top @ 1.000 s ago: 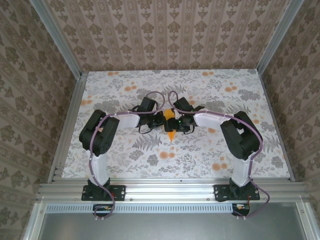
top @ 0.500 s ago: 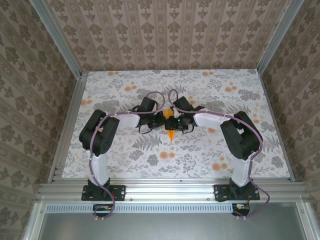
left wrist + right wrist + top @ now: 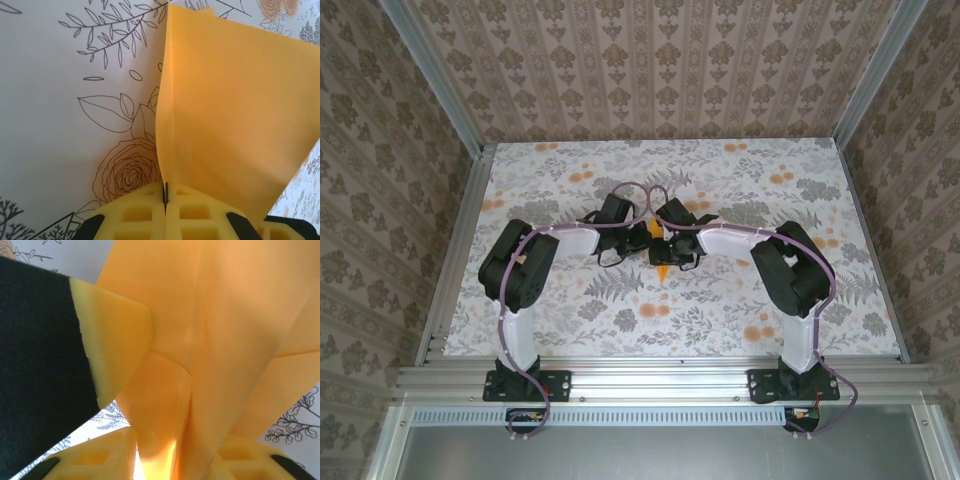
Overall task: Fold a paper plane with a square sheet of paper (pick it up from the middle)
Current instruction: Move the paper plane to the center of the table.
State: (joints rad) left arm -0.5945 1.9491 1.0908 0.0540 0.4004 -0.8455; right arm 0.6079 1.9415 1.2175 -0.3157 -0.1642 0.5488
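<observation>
The folded orange paper (image 3: 662,270) hangs between both grippers at the table's middle, its pointed tip towards the near side. My left gripper (image 3: 642,238) is shut on it; in the left wrist view the yellow pads (image 3: 140,212) pinch the sheet's edge (image 3: 230,115) and the paper stands up from the jaws. My right gripper (image 3: 667,246) faces it from the right. In the right wrist view its fingers (image 3: 107,455) stand apart round a loose fold of the paper (image 3: 220,340), with light showing between one finger and the fold. The left gripper's finger (image 3: 115,335) presses the paper from the upper left.
The floral tablecloth (image 3: 570,300) covers the table, with small orange flower prints (image 3: 758,330) scattered on it. Aluminium rails (image 3: 460,240) edge both sides and patterned walls stand close behind. Both arms' cables (image 3: 645,195) loop together just behind the grippers.
The right gripper and forearm have shifted left, closer against the left gripper, covering more of the paper. The left arm has stayed put.
</observation>
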